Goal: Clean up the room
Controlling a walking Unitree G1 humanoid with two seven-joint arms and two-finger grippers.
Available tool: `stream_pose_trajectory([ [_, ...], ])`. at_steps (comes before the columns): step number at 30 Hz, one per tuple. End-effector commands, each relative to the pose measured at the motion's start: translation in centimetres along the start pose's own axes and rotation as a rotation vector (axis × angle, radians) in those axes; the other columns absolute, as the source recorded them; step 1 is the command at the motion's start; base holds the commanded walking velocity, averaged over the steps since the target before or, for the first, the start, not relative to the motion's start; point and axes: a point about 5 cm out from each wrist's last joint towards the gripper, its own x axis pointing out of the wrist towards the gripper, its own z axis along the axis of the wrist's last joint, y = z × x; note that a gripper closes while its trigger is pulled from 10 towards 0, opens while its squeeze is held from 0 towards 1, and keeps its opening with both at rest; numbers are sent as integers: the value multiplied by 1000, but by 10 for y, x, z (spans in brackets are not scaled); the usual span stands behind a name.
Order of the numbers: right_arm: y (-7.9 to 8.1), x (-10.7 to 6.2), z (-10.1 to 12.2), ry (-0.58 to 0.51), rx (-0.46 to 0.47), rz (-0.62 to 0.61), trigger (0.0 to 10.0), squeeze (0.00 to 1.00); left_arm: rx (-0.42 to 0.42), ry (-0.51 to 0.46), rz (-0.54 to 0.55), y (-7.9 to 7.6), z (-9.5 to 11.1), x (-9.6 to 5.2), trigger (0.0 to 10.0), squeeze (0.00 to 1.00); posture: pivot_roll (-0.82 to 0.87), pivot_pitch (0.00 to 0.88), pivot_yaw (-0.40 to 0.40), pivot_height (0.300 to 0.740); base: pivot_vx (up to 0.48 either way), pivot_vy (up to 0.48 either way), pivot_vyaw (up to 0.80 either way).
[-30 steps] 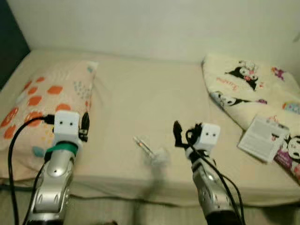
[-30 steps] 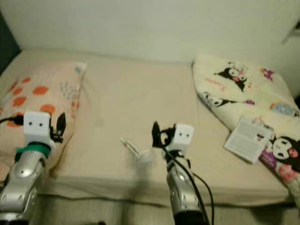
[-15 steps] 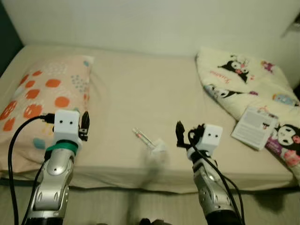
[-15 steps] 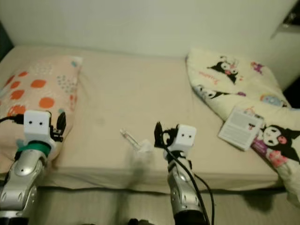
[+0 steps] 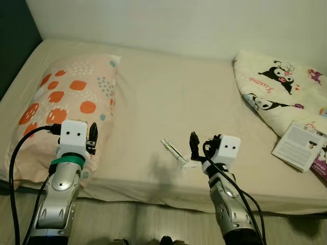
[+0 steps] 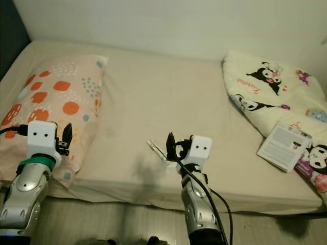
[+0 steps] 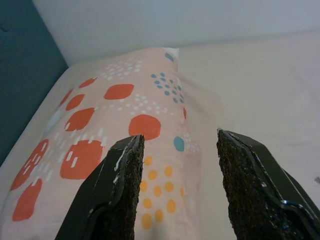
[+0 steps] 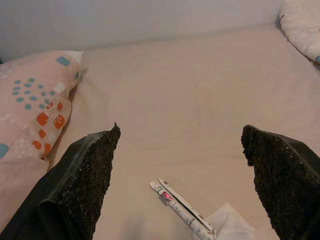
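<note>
- A wrapper [image 5: 173, 150] lies on the bed [image 5: 163, 102] near its front edge, between the two arms, with a crumpled tissue [image 5: 190, 164] touching its near end.
- The right gripper [image 5: 193, 145] is held high above the bed, well short of the tissue; fingers [image 8: 85, 175] spread wide, holding nothing.
- The left gripper [image 5: 93, 137] is raised over the near corner of the pillow [image 5: 66, 102]; its fingers [image 7: 120, 180] are apart and empty.
- The pillow, pink with orange spots, lies on the bed's left side.
- A cartoon-print blanket [image 5: 276, 92] is bunched on the right side.
- A booklet [image 5: 299, 145] rests on the blanket's near part.
</note>
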Motion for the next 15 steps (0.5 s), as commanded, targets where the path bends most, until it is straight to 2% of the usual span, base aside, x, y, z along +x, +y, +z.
stream_pose_trajectory([
  [1, -5, -4, -5, 22, -10, -15, 10000, 0, 19, 12, -33, -6, -5, -1, 10000, 0, 143, 62, -8, 740, 0, 0, 0],
  [7, -4, -4, -6, 25, -20, -11, 10000, 0, 26, 23, -64, -10, -8, 0, 10000, 0, 143, 62, -8, 740, 0, 0, 0],
  [9, -5, -5, -10, 42, -32, -3, 10000, 0, 51, 30, -152, -17, -15, -2, 10000, 0, 139, 62, -10, 740, 0, 0, 0],
  [10, -5, -5, -10, 42, -32, -3, 10000, 0, 51, 30, -152, -17, -15, -2, 10000, 0, 139, 62, -10, 740, 0, 0, 0],
  [11, -6, -7, -15, 64, -47, 8, 10000, 0, 80, 44, -224, -22, -25, -4, 10000, 0, 138, 61, -19, 740, 0, 0, 0],
  [14, -7, -8, -19, 82, -66, 18, 10000, 0, 107, 68, -264, -25, -34, -6, 10000, 0, 134, 59, -23, 735, 0, 0, 0],
  [15, -7, -9, -20, 88, -70, 21, 10000, 0, 124, 92, -315, -30, -41, -9, 10000, 0, 134, 59, -23, 730, 0, 0, 0],
])
